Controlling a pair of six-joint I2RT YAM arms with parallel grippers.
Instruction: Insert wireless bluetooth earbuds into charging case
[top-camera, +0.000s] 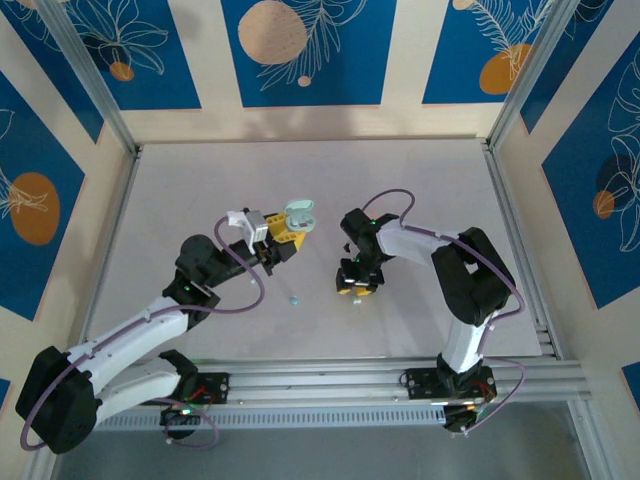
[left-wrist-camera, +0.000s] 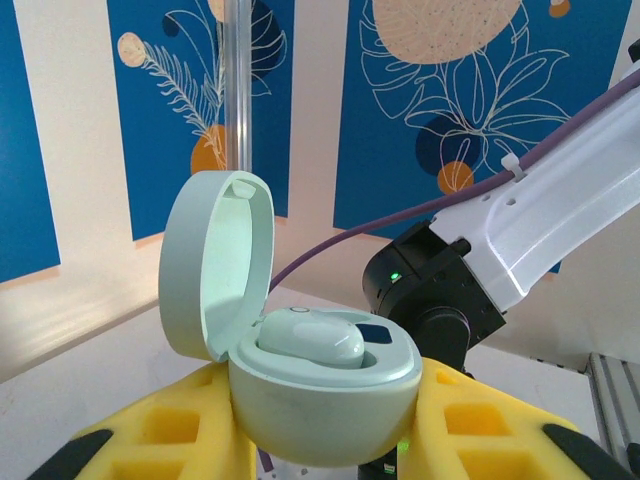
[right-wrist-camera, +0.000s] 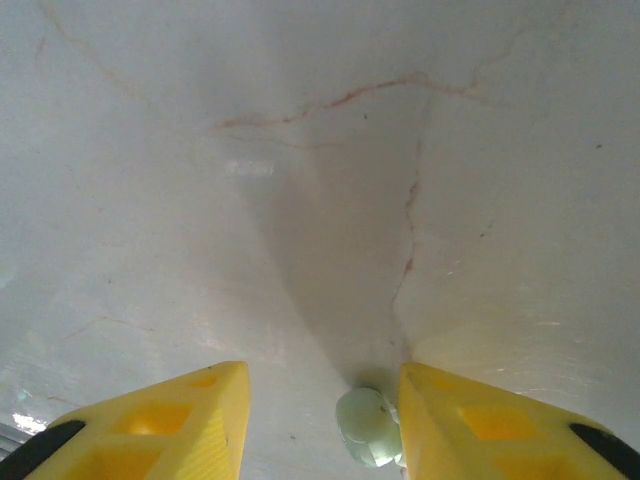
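L gripper (left-wrist-camera: 322, 462) clamps open mint case (left-wrist-camera: 320, 395), lid up-left; seated earbud (left-wrist-camera: 310, 341) lies crosswise. R gripper (right-wrist-camera: 322, 425) partly open, loose earbud (right-wrist-camera: 367, 428) by right finger.

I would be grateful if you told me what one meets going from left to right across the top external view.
From the left: left arm's base → left gripper holding the open mint charging case → right gripper → right arm's base.
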